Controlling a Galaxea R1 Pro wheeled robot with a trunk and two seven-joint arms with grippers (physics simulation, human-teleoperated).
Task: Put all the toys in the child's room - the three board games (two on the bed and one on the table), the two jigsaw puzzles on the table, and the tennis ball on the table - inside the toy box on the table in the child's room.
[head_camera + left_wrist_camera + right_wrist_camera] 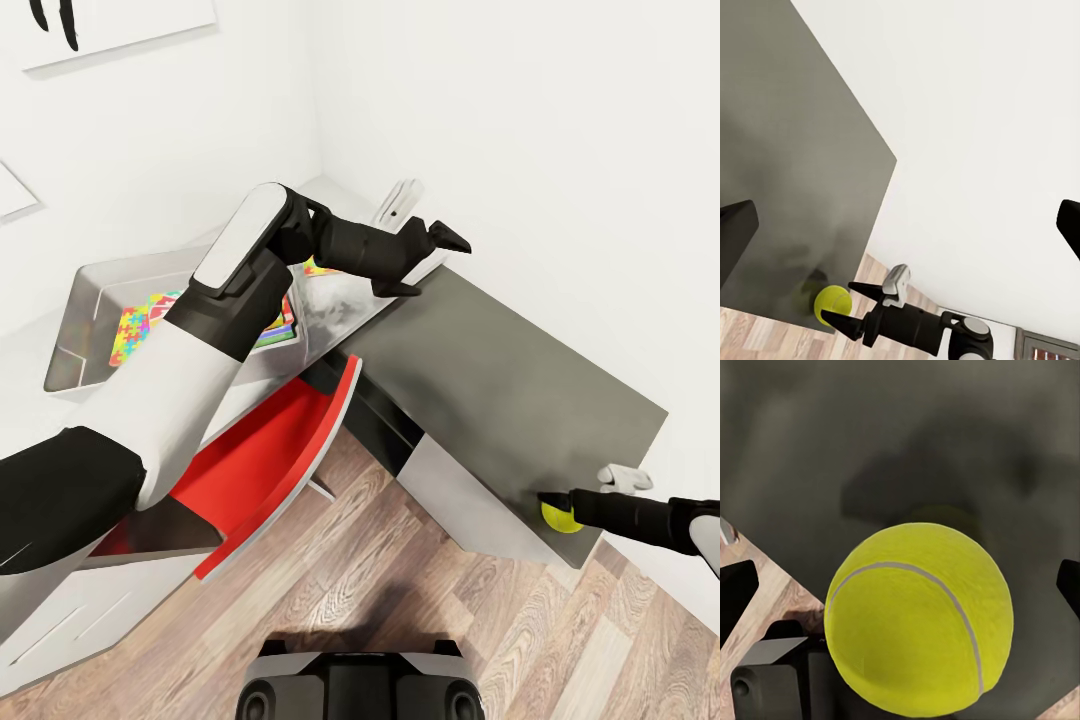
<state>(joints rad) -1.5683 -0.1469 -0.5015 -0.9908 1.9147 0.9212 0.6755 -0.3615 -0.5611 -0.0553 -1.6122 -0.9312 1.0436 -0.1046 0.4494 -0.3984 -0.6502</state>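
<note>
**Dark desk top, ball between the right fingers**

Grey desk (pixel 520 390) lies under both arms. Tennis ball (pixel 560 516) sits at its near corner, between the spread fingers of the right gripper (pixel 849 306), not clamped. Left gripper (pixel 430 262) hangs released just beyond the toy box (pixel 95 300), which holds bright puzzles (pixel 135 325).

Child's room: toy box (pixel 90 300), desk (pixel 520 370), red chair (pixel 270 460), plank floor (pixel 400 600)

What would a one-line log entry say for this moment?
right gripper: open around tennis ball | ball: at dark desk edge | left gripper: open, empty
</note>
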